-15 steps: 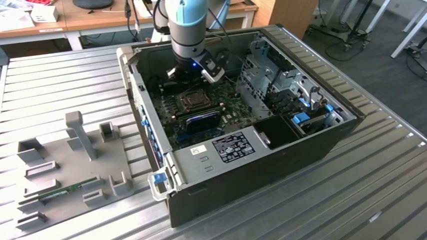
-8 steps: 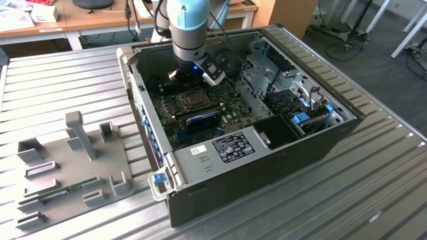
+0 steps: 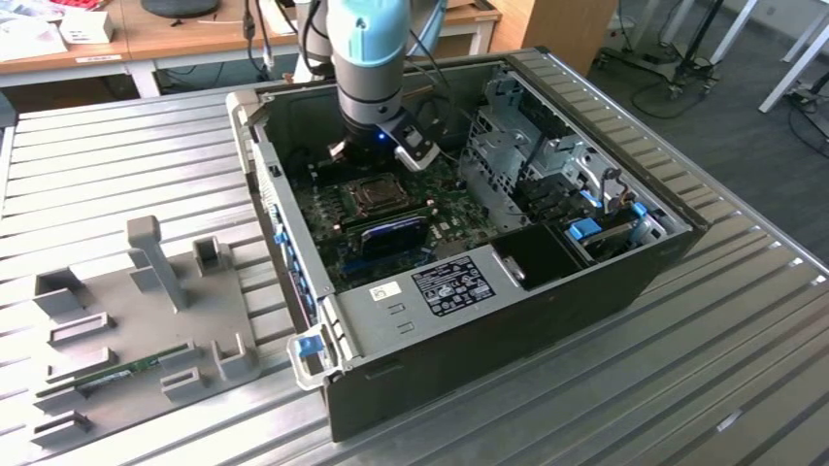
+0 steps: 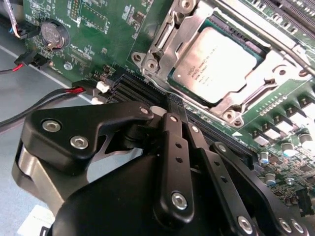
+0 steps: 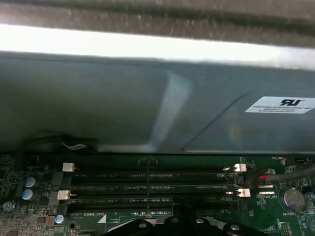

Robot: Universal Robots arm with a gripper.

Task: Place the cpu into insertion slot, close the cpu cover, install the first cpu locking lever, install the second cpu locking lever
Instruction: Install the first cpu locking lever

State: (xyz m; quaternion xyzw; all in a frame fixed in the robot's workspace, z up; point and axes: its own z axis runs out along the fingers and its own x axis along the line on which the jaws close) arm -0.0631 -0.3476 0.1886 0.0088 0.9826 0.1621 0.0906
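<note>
The cpu (image 4: 216, 61) lies flat in the insertion slot (image 4: 147, 61), its grey metal top showing. The cpu cover (image 4: 184, 32) lies down over the chip's edges, framing it. A thin metal lever rod (image 4: 278, 42) runs along one side of the socket. My gripper (image 4: 174, 108) hovers just beside the socket, over the black memory slots, with its black fingers (image 4: 176, 142) together and nothing between them. In the exterior view the arm reaches down into the open computer case, and the gripper (image 3: 369, 160) is just behind the socket (image 3: 376, 194).
Long black memory slots (image 5: 147, 184) run beside the socket, close under the case wall (image 5: 147, 113). Red and black wires (image 4: 74, 91) and a coin battery (image 4: 51, 34) lie near the gripper. A drive cage (image 3: 531, 155) fills the case's right. A grey fixture (image 3: 143, 320) holds a green memory stick (image 3: 123, 372).
</note>
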